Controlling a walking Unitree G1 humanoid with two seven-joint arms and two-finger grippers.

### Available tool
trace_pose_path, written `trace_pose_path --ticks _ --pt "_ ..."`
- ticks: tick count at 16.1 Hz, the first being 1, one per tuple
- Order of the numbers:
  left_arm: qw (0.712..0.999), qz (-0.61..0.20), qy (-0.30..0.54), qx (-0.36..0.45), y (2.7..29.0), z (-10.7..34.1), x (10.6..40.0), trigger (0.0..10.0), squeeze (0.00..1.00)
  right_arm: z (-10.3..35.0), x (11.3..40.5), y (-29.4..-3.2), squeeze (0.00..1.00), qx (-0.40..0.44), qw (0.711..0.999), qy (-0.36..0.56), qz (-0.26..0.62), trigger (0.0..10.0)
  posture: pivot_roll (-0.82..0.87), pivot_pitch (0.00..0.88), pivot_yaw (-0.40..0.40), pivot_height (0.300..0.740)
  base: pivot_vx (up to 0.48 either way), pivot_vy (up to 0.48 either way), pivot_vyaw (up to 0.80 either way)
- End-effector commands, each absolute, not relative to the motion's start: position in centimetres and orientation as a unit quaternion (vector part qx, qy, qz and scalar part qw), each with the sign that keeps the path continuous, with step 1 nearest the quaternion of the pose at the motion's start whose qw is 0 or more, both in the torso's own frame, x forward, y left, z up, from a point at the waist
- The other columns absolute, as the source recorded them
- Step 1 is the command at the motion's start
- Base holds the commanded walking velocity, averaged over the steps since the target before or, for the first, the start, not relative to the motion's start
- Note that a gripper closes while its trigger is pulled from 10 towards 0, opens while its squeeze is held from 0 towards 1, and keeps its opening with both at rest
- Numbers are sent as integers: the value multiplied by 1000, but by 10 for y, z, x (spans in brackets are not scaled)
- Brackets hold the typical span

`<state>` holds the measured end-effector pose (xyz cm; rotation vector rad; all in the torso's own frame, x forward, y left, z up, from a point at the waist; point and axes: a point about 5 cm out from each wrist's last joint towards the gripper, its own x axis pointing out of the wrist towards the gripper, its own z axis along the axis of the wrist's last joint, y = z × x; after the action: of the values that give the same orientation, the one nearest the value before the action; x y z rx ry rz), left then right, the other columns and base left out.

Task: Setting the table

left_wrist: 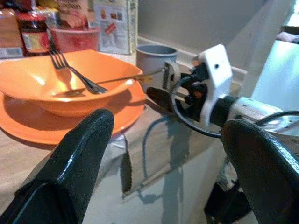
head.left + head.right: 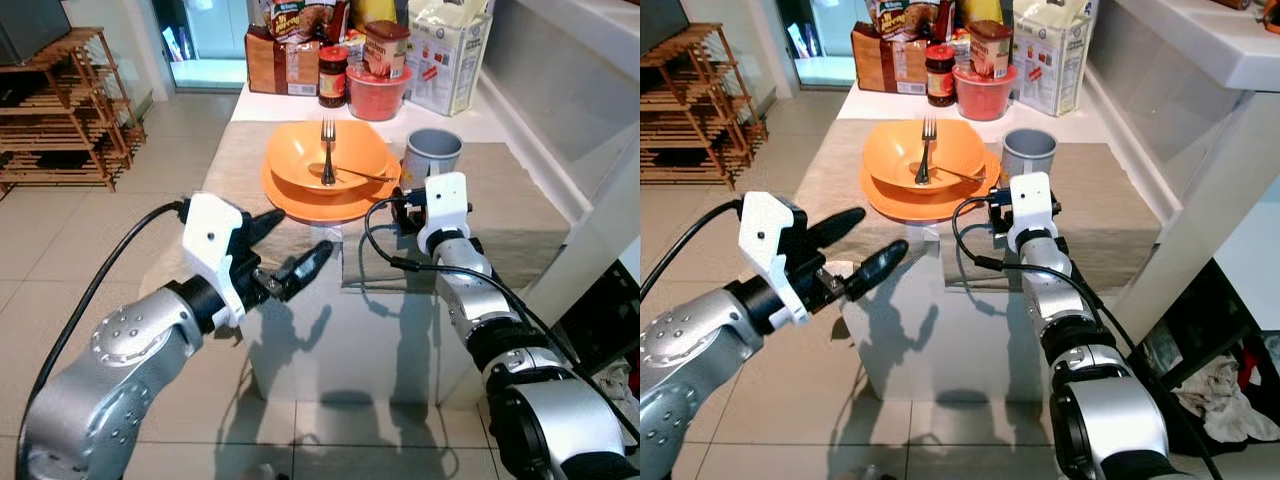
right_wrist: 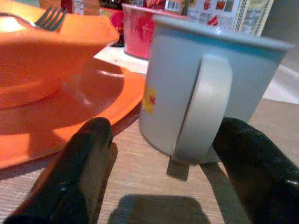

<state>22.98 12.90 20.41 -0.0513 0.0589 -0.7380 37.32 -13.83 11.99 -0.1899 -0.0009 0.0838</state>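
Tiles pale around a white table (image 2: pixel 300 350) with woven beige mat (image 2: pixel 520 215); glossy orange bowl (image 2: pixel 300 150), grey mug (image 2: pixel 432 155); right gripper (image 3: pixel 163 154) and left gripper (image 2: pixel 290 255) both spread

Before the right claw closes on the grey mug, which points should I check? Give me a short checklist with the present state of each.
1. Right claw open: ok, its fingers stand apart.
2. Mug handle between the fingers: ok, it faces the claw in the right wrist view.
3. Mug upright on the table runner: ok.
4. Gap between mug and orange plate: not ok, the plate's rim lies very near the mug, so the inner finger has little room.
5. Fork and spoon settled in the orange bowl: ok.
6. Left claw out of the way: ok, open and before the table's near edge.
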Motion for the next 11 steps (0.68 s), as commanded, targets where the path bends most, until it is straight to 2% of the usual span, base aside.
trace_pose_path --ticks 1,6,7,11 --pt "927 -373 23 -28 128 213 228 10000 0 123 376 -136 0 -86 996 1 39 0 163 0 32 740 0 0 0" --pt "924 -380 14 -32 125 219 229 10000 0 120 374 -141 0 -103 994 -2 32 0 148 0 37 740 0 0 0" --pt "926 -375 9 -26 125 221 230 10000 0 123 373 -140 0 -126 991 -17 36 10000 142 0 34 740 0 0 0" --pt "931 -364 7 -21 125 216 233 10000 0 134 362 -130 0 -168 981 -84 39 10000 110 0 30 740 0 0 0"
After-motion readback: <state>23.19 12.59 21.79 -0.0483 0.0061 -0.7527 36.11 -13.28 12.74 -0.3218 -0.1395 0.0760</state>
